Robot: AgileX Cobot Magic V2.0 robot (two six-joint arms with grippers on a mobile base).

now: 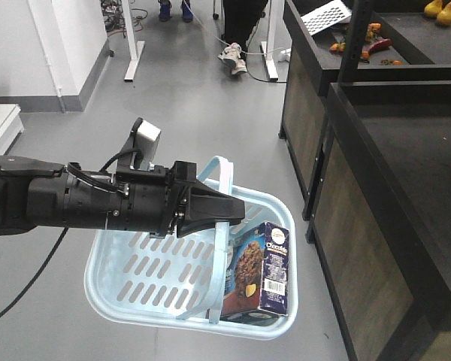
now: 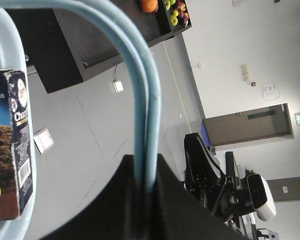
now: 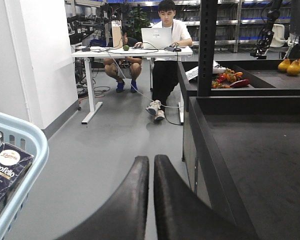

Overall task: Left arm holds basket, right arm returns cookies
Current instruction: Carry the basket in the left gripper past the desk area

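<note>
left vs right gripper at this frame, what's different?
Left gripper is shut on the basket handle; right gripper is shut on nothing. Left gripper sits directly above the basket; right gripper is off to its side, pointing across the floor, clear of the cookies. Both are black with jaws closed.

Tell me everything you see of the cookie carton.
The cookie carton is a tall dark navy cardboard box, closed, showing a chocolate-cookie picture, white lettering, a round logo and a side barcode. It stands roughly upright inside the light blue basket, in a corner, close against the slotted wall. Nothing grips it.
</note>
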